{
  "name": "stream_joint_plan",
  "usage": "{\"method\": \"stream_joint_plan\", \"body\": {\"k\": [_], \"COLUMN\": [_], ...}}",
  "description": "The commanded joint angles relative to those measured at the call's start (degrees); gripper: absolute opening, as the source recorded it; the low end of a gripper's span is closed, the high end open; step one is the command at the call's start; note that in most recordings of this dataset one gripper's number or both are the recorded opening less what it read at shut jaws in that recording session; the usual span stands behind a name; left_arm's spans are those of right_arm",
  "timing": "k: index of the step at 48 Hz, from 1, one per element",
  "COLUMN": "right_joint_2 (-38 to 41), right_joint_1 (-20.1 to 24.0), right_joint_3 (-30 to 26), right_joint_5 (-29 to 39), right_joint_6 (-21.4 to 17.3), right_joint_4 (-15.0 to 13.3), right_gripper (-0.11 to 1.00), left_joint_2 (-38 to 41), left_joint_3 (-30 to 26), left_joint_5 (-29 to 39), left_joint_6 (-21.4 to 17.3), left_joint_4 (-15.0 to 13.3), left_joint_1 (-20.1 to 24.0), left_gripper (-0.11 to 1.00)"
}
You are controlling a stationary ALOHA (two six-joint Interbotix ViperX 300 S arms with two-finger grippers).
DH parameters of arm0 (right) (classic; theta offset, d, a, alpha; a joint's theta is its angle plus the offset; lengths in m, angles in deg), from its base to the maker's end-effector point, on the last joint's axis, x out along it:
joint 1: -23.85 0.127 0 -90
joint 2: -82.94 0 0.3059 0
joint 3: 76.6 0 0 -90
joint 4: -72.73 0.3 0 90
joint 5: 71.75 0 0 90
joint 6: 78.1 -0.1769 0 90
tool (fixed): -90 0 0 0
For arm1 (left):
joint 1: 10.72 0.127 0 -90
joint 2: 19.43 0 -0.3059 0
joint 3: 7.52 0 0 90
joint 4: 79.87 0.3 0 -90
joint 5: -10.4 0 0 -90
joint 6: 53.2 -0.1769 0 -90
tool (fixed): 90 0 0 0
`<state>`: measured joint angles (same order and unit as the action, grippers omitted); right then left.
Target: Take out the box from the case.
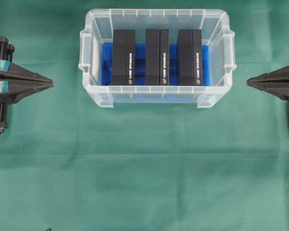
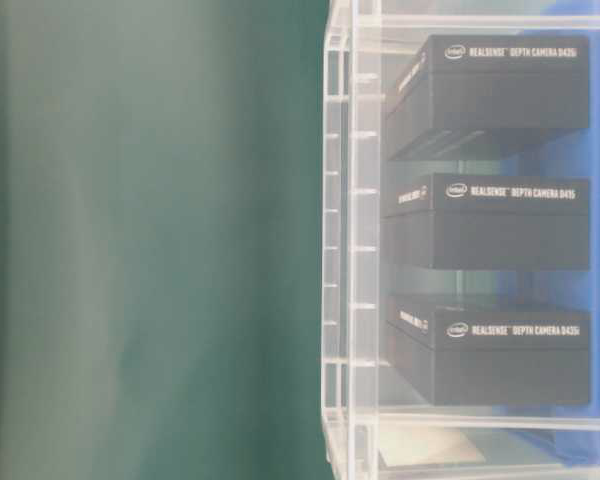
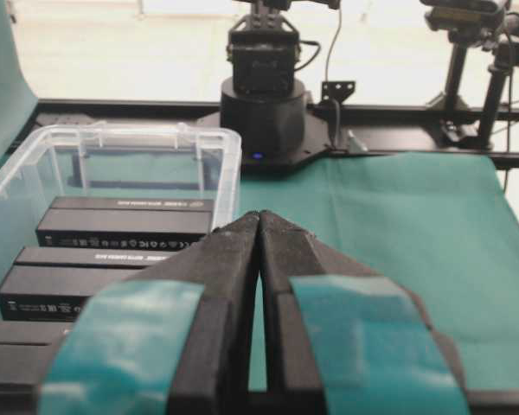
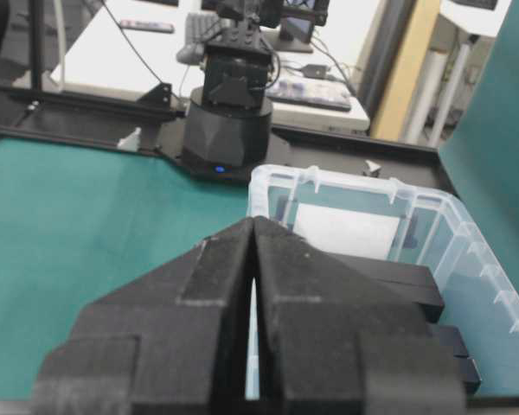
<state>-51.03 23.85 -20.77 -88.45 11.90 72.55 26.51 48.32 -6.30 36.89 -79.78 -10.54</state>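
A: While both arms sit parked at the side edges of the desk [image 1: 144,192], has anything of the task been done?

B: No, as I judge it. The case [image 1: 88,57] stands near the far edge of the desk, about midway between the 2 sides, and all 3 black boxes are inside it, on edge, side by side on the blue lining [image 1: 205,65].

A: Which box is meant?

B: The task does not say. The left box [image 1: 123,57], the middle box [image 1: 157,57] and the right box [image 1: 190,57] look alike, with narrow gaps between them.

A: And the end effectors?

B: The left end effector [image 1: 52,84] is at the left edge of the desk, its jaws pressed together with nothing between them; its wrist view shows the 2 tips meeting. The right end effector [image 1: 248,82] is at the right edge, likewise closed and empty. Both are well apart from the case and point toward it.

A: So what is left?

B: Everything, by my reading: 1 arm has to spread its jaws, reach over the rim, pinch a box across its thin width, lift it clear of the wall and set it on the green cloth. The tight gaps could make getting a finger in awkward.
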Motion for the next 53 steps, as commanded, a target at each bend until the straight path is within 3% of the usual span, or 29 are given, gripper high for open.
{"method": "stream_joint_plan", "body": {"k": [1,13,34,53], "right_joint_2": [0.4,0.4,1.0,1.0], "right_joint_1": [-0.3,-0.3,-0.4,-0.4], "right_joint_3": [-0.8,-7.4,-22.8,-27.2], "right_joint_5": [-0.1,10.4,24.4,35.5], "right_joint_6": [-0.1,-0.1,-0.2,-0.9], "right_joint_4": [0.1,0.1,0.1,0.3], "right_gripper": [0.0,0.0,0.0,0.0], "left_joint_2": [0.5,-0.4,0.3,4.0], "left_joint_3": [-1.7,-6.5,-21.1,-25.9], "left_joint_5": [2.2,8.4,22.4,26.9], "left_joint_6": [0.4,1.3,1.4,1.7], "left_joint_4": [1.8,1.8,1.8,1.8], "left_joint_1": [0.0,-0.1,-1.4,-3.3], "left_gripper": [0.01,0.01,0.01,0.01]}}
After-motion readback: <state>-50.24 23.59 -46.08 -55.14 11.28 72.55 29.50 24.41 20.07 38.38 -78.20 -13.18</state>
